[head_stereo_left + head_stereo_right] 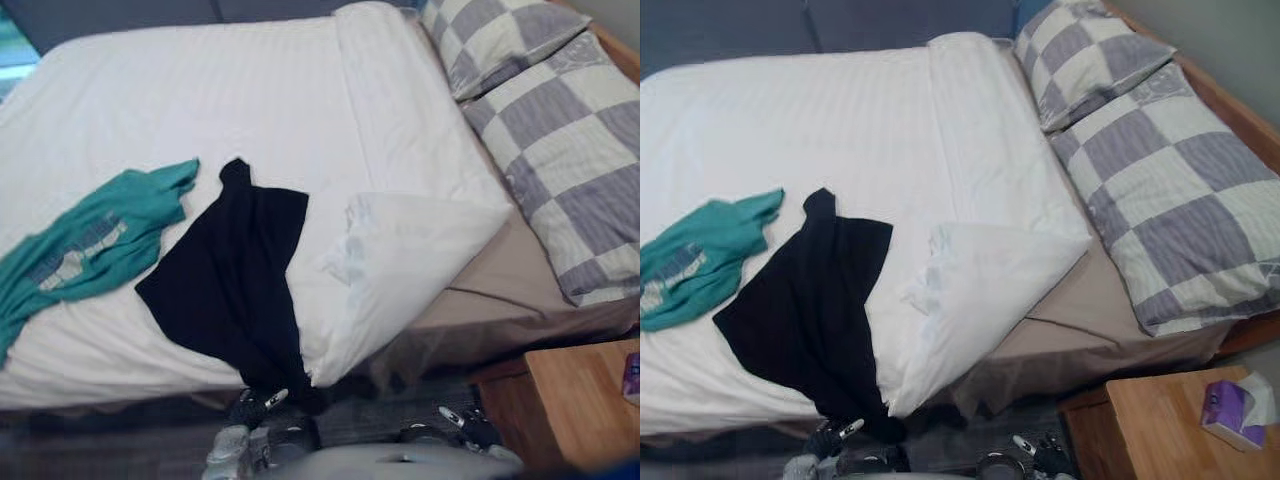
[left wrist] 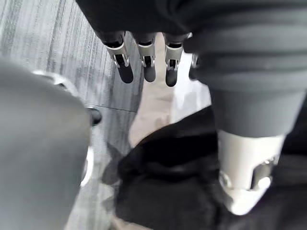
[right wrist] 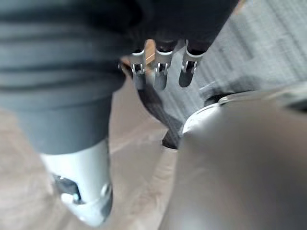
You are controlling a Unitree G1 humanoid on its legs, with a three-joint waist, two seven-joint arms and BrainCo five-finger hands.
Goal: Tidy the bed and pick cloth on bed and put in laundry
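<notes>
the left hand [image 2: 144, 55] and right hand [image 3: 160, 72] are hanging with fingers relaxed, holding nothing. the black cloth [image 1: 225, 285] is lying at the near edge of the bed [image 1: 510, 280], the teal cloth [image 1: 95, 240] at its left edge. i am thinking the hand should be pinching only the cloth, not the duvet [image 1: 230, 110] under it.

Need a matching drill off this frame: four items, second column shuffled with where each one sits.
Items:
1. teal shirt
2. black garment
3. checked pillows
4. purple tissue box

Places:
A. on the wooden nightstand
B. at the right end of the bed, past the duvet
C. lower end draped over the bed's near edge
D. flat on the duvet, farthest left

Pairs: 1-D, 2-C, 3-B, 4-A
</notes>
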